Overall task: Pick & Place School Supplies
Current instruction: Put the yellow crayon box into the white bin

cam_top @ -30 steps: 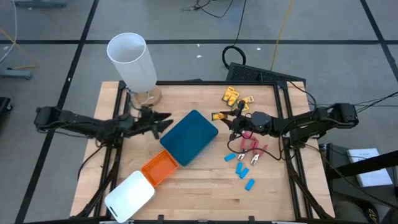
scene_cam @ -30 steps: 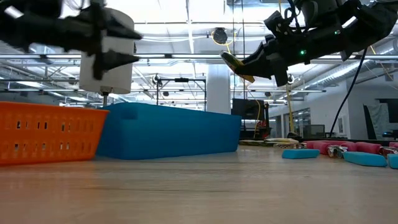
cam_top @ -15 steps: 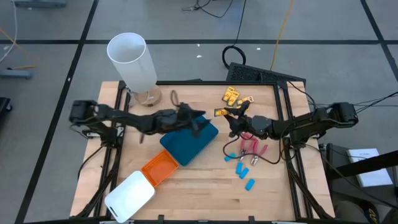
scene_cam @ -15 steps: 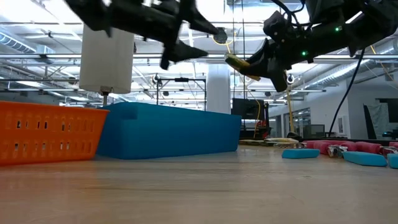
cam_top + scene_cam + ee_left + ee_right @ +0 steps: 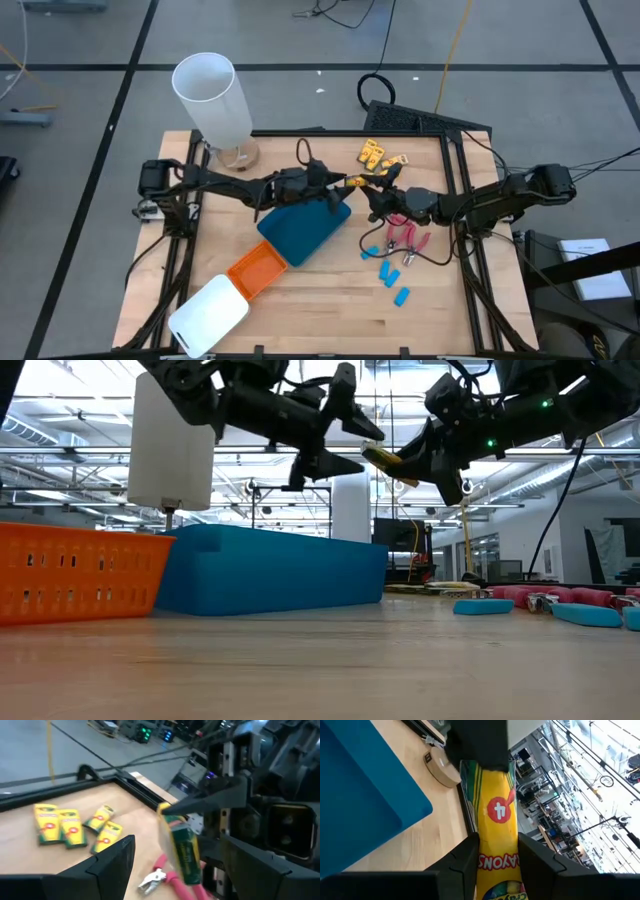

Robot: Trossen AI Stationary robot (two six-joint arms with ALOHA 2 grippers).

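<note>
At centre of the high view: yellow crayon box (image 5: 353, 182), long axis toward open left hand (image 5: 338, 190); right hand (image 5: 368, 187) grips it.

From my station the table (image 5: 320, 290) reads as pale wood planks with a smooth, lightly sheened finish. The crayon box (image 5: 496, 835) I'm holding looks like printed yellow cardboard, slightly glossy. The teal tray (image 5: 303, 225) seems matt moulded plastic, the orange tray (image 5: 70, 572) slotted plastic, the white tray (image 5: 208, 314) smooth plastic. The pliers (image 5: 406, 240) show pink plastic handles and bright metal tips. Both pincers look matt black plastic.
</note>
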